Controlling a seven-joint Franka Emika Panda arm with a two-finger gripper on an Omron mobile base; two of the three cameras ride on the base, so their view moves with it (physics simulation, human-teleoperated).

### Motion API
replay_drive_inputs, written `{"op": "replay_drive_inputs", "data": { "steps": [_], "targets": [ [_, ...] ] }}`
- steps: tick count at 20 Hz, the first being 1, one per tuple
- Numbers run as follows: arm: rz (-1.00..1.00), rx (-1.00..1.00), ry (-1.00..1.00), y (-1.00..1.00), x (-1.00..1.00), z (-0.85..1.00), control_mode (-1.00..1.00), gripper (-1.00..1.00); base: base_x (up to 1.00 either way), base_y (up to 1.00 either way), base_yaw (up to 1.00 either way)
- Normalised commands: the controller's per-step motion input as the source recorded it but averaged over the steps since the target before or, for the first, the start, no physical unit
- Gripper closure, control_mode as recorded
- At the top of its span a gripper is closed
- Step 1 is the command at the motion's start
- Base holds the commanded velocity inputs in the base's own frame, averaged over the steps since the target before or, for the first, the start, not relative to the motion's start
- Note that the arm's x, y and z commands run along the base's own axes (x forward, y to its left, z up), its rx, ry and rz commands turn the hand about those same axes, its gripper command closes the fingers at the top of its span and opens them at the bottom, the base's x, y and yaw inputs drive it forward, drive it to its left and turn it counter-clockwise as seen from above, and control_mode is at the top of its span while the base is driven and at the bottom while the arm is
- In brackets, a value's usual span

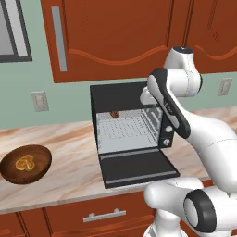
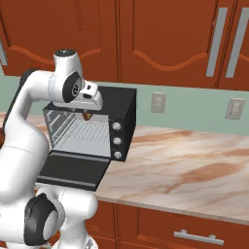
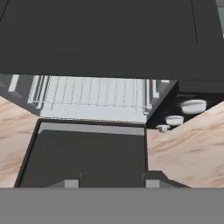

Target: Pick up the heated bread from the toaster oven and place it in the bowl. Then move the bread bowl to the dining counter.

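- On the counter (image 2: 194,170), the oven (image 1: 127,132) stands with its door (image 1: 136,169) dropped flat, reaching the counter's front edge.
- Bread (image 1: 114,114) sits at the rack's back.
- Bowl (image 1: 25,164) rests well left, holding a pastry (image 1: 25,163).
- Gripper (image 3: 112,181) hovers above the door; its spread I cannot tell.

The toaster oven (image 2: 104,127) stands door-down on the marbled counter (image 2: 194,165), bread (image 2: 87,116) at the back of its rack.

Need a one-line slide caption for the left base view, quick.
Arm reaches toward the open oven, bread at the rack's back; bowl with a pastry waits left.
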Motion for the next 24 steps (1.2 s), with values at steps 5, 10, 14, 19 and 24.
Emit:
{"op": "replay_drive_inputs", "data": {
  "steps": [5,10,14,19,24],
  "targets": [
    [0.00,0.00,0.00,0.08,-0.17,-0.08,-1.00,-1.00,0.00,0.00,0.00],
    [0.00,-0.01,-0.13,0.56,-0.44,-0.94,-1.00,-1.00,0.00,0.00,0.00],
    [0.00,0.00,-0.30,0.35,-0.12,-0.91,-1.00,-1.00,0.00,0.00,0.00],
    [0.00,0.00,-0.20,0.02,0.01,-0.48,-1.00,-1.00,0.00,0.00,0.00],
    [-0.06,0.00,-0.16,0.00,0.33,-0.06,-1.00,-1.00,0.00,0.00,0.00]
  ]
}}
